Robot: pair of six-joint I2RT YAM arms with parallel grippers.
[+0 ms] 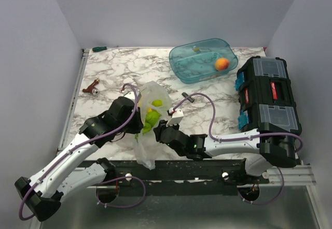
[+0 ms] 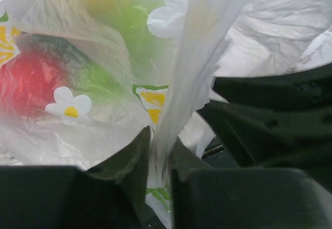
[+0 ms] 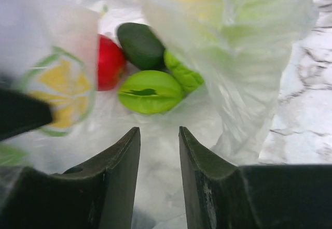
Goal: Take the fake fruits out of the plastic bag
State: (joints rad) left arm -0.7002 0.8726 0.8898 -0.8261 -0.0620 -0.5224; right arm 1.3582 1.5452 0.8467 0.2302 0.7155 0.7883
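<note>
now l gripper (image 2: 160, 148) pinches plastic bag (image 2: 207, 42); fake fruits (image 3: 150, 91) inside.

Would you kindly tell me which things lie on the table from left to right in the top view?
small brown object → crinkly lemon-printed plastic bag → see-through teal oval tub → black toolbox

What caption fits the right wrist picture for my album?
Right gripper, jaws apart, faces green, dark green and red fruits lying inside the bag.
</note>
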